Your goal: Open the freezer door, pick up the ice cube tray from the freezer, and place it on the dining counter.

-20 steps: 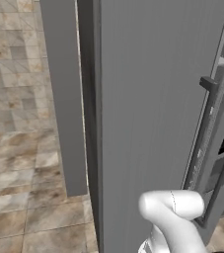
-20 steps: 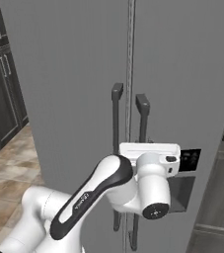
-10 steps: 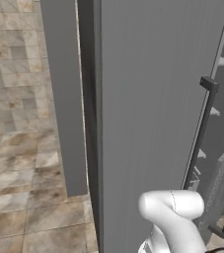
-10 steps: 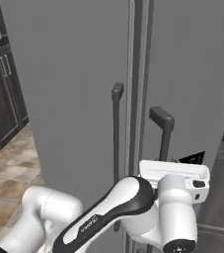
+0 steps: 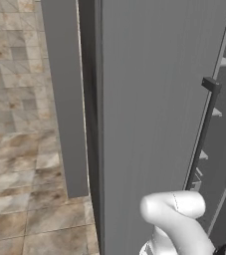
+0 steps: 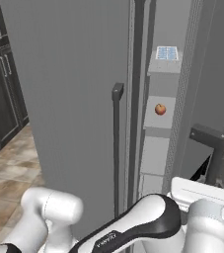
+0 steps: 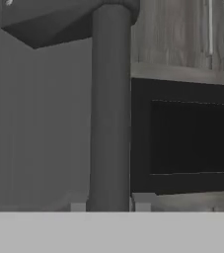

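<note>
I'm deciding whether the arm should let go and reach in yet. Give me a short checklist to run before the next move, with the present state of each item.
1. Gripper shut on the door handle: ok, the bar runs up between the finger tips.
2. Freezer door swung open: ok, partly; shelves show through the gap.
3. Ice cube tray located: ok, on an upper shelf inside the freezer.
4. Gap wide enough for the arm: cannot tell.
5. Other items inside: a small red fruit sits on the shelf below, apart from the tray.

Ice cube tray [image 6: 167, 53] on top freezer [image 6: 159, 123] shelf, apple [image 6: 160, 109] one below.
</note>
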Tool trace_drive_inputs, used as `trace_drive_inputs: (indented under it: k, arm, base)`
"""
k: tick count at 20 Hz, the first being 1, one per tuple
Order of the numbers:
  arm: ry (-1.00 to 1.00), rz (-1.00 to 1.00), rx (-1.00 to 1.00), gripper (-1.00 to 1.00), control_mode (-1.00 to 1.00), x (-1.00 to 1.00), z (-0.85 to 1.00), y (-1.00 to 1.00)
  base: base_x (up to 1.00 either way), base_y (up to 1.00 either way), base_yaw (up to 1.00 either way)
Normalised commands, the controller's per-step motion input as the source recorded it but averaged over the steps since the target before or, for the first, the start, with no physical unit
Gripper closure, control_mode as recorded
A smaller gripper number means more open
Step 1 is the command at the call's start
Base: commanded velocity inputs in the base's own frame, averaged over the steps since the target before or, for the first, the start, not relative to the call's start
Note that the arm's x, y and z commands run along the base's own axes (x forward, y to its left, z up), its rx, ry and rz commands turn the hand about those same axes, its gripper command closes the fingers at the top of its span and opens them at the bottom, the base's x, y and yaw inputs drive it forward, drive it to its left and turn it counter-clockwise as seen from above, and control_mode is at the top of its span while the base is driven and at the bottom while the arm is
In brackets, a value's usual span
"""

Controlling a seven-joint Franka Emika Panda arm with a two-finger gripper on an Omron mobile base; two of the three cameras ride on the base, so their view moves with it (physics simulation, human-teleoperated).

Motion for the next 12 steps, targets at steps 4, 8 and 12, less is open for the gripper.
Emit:
trace_drive_inputs:
  k: [4,8,12]
  arm:
    - [0.0,-0.23,0.0,1.0,-1.0,-0.49,0.0,-0.44]
    - [0.0,-0.06,0.0,-1.0,-1.0,-0.33,0.0,0.13]
    - [0.0,0.0,0.0,-1.0,-1.0,-0.41,0.0,0.3]
  base:
    - [0.0,0.0,0.0]
    - [0.0,0.0,0.0]
    - [0.0,0.0,0.0]
